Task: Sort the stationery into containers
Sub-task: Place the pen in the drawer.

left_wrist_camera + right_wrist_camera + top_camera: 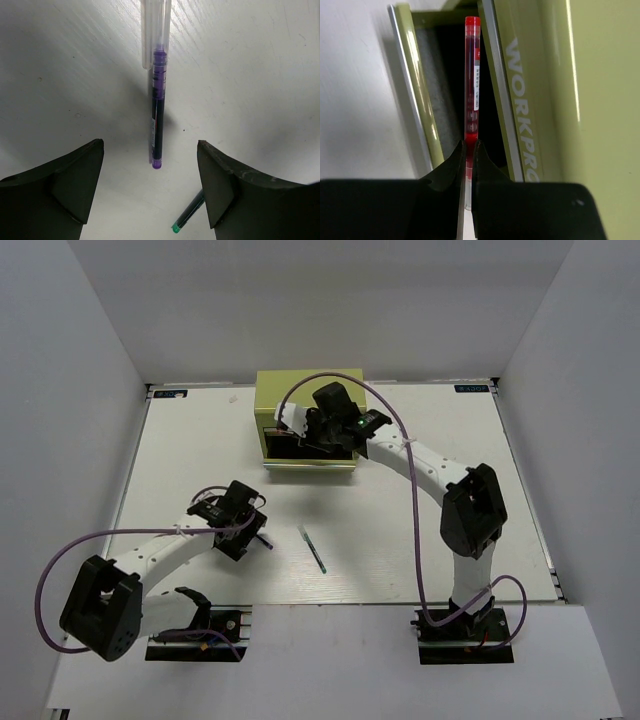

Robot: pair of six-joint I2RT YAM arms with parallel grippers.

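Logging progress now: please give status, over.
Right gripper shut on red pen at open drawer of chest. Left gripper open above purple pen. Green pen loose nearby, nothing blocking.

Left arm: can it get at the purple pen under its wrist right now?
Probably yes. The left gripper is open, its fingers either side of the purple pen, which lies flat on the table, nothing over it. The teal-green pen lies apart.

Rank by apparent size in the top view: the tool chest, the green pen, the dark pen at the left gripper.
1. Tool chest, far the largest.
2. Green pen.
3. Dark pen: looks smallest, but the left gripper hides part of it, so this is unsure.
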